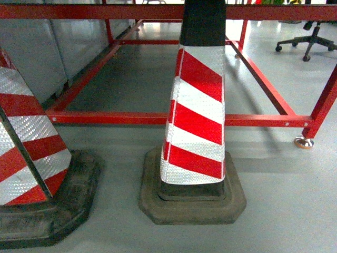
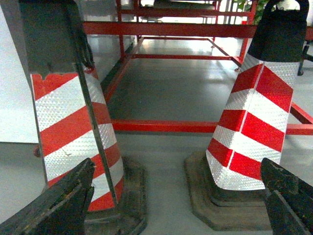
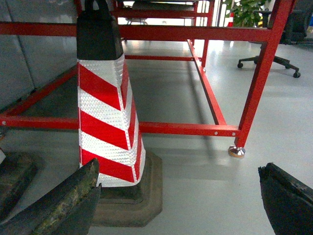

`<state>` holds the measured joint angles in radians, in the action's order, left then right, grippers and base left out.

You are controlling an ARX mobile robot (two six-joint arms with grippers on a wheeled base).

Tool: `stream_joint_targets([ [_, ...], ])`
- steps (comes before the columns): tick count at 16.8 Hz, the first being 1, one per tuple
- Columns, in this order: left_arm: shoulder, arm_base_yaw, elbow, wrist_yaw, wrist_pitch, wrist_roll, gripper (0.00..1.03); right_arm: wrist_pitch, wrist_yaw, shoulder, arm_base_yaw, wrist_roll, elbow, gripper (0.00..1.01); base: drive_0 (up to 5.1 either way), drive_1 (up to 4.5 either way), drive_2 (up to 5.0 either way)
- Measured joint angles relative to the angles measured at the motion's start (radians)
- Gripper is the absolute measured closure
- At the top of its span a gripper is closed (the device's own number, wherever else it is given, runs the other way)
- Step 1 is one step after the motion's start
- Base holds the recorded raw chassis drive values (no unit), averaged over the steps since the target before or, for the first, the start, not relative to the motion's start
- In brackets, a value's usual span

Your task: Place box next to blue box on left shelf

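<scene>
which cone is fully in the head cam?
The middle cone, standing on its whole dark base before the red frame. The other cone is cut off by the left edge.

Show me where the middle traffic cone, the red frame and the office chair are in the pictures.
middle traffic cone [image 1: 196,113]: head view, on its striped body.
red frame [image 1: 131,118]: head view, on the front lower bar.
office chair [image 1: 308,43]: head view, on its wheeled base.
</scene>
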<state>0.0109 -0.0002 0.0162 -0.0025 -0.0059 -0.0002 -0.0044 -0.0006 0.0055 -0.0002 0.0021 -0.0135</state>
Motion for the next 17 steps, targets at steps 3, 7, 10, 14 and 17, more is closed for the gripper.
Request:
stream_joint_targets([
  [3,0.000,0.000,0.000,0.000,0.000,0.000,0.05,0.000,0.000,0.000,0.000,0.000,0.000,0.03,0.0,0.00,0.0],
  [7,0.000,0.000,0.000,0.000,-0.001,0.000,0.05,-0.002,0.000,0.000,0.000,0.000,0.000,0.03,0.0,0.00,0.0],
  [10,0.000,0.000,0.000,0.000,0.000,0.000,0.05,-0.001,0.000,0.000,0.000,0.000,0.000,0.03,0.0,0.00,0.0],
  [14,0.000,0.000,0.000,0.003,0.000,0.000,0.05,0.000,0.000,0.000,0.000,0.001,0.000,0.03,0.0,0.00,0.0],
  [17,0.000,0.000,0.000,0.002,0.000,0.000,0.05,-0.002,0.000,0.000,0.000,0.000,0.000,0.03,0.0,0.00,0.0],
])
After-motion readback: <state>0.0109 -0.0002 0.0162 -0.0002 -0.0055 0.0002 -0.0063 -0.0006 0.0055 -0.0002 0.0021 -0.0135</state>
